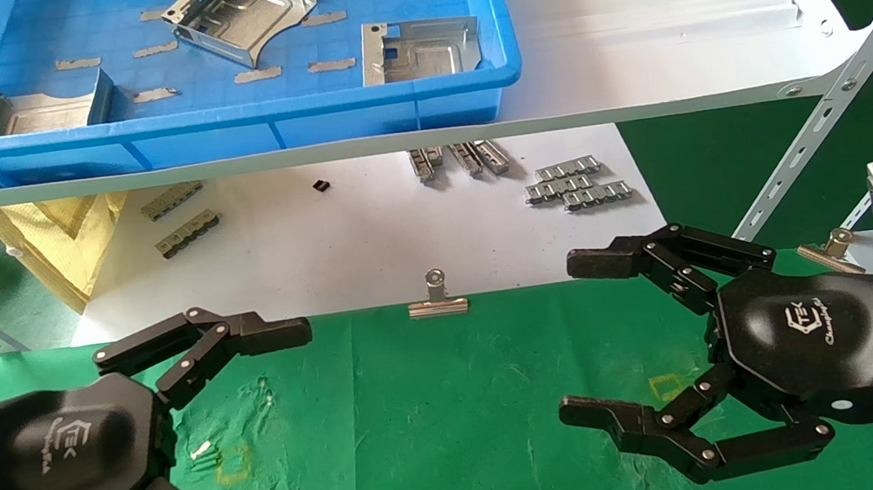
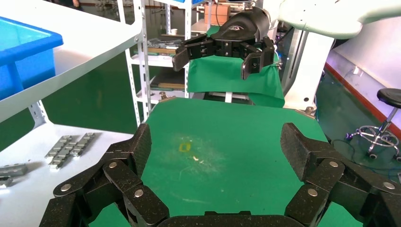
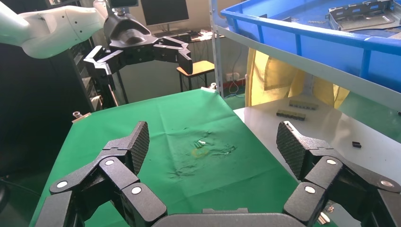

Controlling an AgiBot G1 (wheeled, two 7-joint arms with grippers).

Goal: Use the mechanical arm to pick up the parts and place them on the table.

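Three silver sheet-metal parts lie in a blue bin (image 1: 405,113) on the white shelf: one at the back middle (image 1: 241,12), one at the front right (image 1: 421,49), one at the front left (image 1: 43,107). One part also shows in the right wrist view (image 3: 361,14). My left gripper (image 1: 303,412) is open and empty above the green table (image 1: 439,409) on its left side. My right gripper (image 1: 586,335) is open and empty above the table's right side. The two hands face each other. Each wrist view shows open black fingers (image 2: 137,151) (image 3: 295,146) over bare green cloth.
A white sheet (image 1: 337,240) behind the table holds small grey ridged strips (image 1: 577,184) and more strips (image 1: 183,216). Silver clips (image 1: 437,298) grip the cloth's far edge. Yellow square marks (image 1: 233,464) sit on the cloth. A white shelf brace (image 1: 838,92) slants at the right.
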